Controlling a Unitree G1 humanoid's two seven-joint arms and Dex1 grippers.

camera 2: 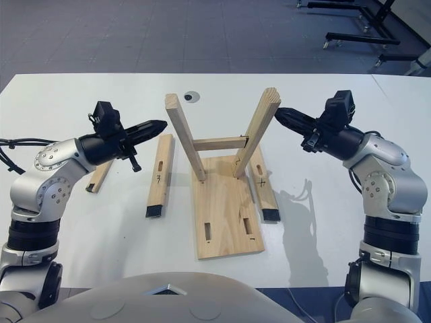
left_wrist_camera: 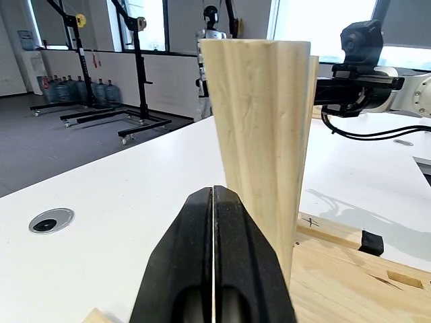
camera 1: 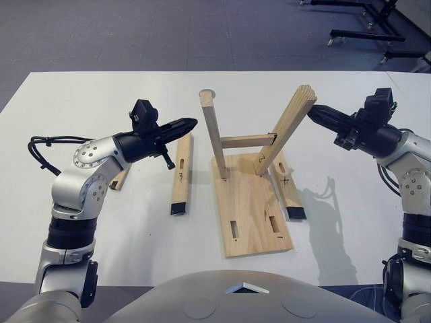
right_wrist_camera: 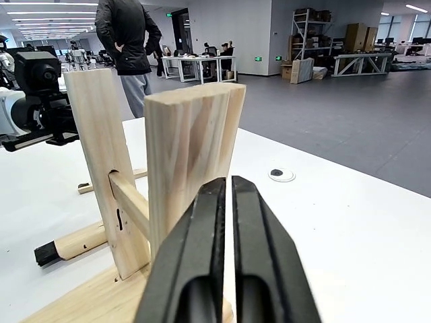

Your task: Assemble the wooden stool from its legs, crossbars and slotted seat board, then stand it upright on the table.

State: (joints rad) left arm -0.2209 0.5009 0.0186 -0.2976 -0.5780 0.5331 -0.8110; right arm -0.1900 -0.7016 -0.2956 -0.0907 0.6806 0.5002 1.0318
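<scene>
Holds the left gripper [camera 1: 188, 124] above a loose leg [camera 1: 182, 175] on the white worktop [camera 1: 101, 101], fingers pressed together on nothing. Holds the right gripper [camera 1: 315, 112] at the top of the tilted leg [camera 1: 286, 131], fingers closed and empty; cannot tell whether touching. Shows the slotted seat board [camera 1: 252, 215] flat mid-worktop, with an upright leg [camera 1: 213, 134] and the tilted one standing in its far slots, joined by a crossbar [camera 1: 247, 141]. Has another loose leg [camera 1: 288, 188] just beside the board's right edge.
</scene>
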